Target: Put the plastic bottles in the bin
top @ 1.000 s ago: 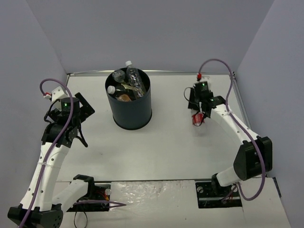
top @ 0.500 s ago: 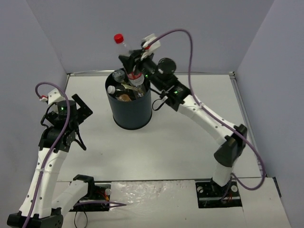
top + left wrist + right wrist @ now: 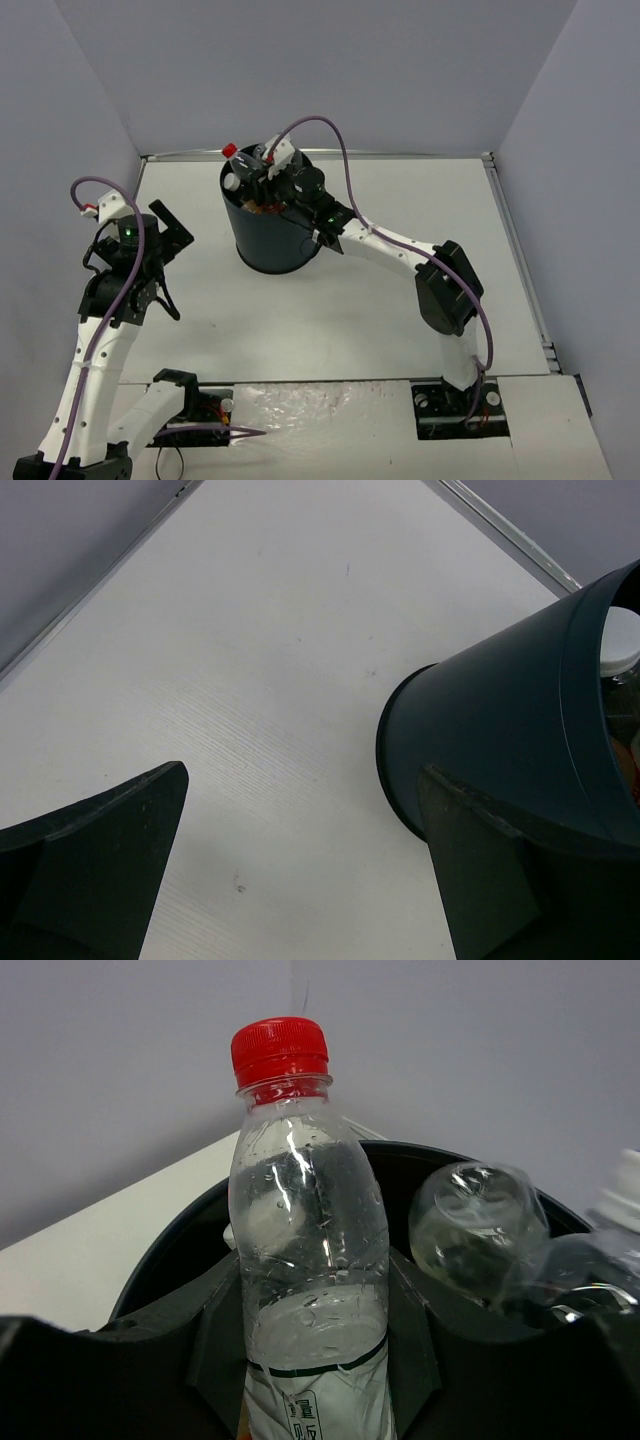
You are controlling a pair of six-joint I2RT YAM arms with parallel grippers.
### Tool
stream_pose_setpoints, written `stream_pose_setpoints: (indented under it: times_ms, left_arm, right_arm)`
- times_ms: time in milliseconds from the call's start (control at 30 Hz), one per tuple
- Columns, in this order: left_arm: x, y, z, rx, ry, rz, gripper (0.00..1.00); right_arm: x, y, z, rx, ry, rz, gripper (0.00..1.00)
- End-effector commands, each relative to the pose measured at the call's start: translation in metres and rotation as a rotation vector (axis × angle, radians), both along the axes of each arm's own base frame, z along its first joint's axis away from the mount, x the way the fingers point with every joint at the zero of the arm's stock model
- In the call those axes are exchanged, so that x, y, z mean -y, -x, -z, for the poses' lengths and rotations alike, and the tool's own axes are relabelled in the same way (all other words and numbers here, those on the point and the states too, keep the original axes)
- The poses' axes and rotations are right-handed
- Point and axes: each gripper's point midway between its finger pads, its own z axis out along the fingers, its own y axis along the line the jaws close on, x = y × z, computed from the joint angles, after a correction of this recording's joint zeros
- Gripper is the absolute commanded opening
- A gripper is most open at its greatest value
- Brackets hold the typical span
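Note:
My right gripper (image 3: 262, 172) is over the mouth of the black bin (image 3: 270, 245) and is shut on the clear red-capped bottle (image 3: 232, 152). In the right wrist view the fingers (image 3: 215, 1330) clamp the bottle (image 3: 305, 1230) at its middle, above the bin's rim (image 3: 165, 1250). Other clear bottles (image 3: 475, 1225) lie inside the bin, one with a white cap (image 3: 625, 1190). My left gripper (image 3: 170, 232) is open and empty above the table, left of the bin. In the left wrist view the gripper (image 3: 305, 775) has the bin (image 3: 500, 720) at its right.
Grey walls close in the white table (image 3: 400, 300) at the back and both sides. A metal strip (image 3: 520, 250) runs along the table's right edge. A white cap (image 3: 620, 645) shows inside the bin's mouth.

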Motion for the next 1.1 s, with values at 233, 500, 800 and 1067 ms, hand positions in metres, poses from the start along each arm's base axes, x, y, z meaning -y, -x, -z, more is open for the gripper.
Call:
stream_pose_setpoints:
  times_ms: [233,500,800,1067]
  left_arm:
    - [0.0,-0.01,-0.009,0.034,0.011,-0.003,0.97]
    - [0.001,-0.01,-0.011,0.037,0.013,0.002,0.97]
    - [0.003,-0.01,-0.012,0.041,0.018,0.008,0.97]
    - [0.003,-0.011,-0.013,0.04,0.02,0.01,0.97]
  right_arm:
    - [0.018,0.001,0.003,0.007,0.074,0.083,0.42]
    - [0.024,0.004,-0.025,0.022,0.014,0.102,0.83]
    - [0.037,0.031,-0.132,0.136,-0.129,0.057,0.99]
    - [0.088,0.042,-0.234,0.256,-0.276,0.211,1.0]
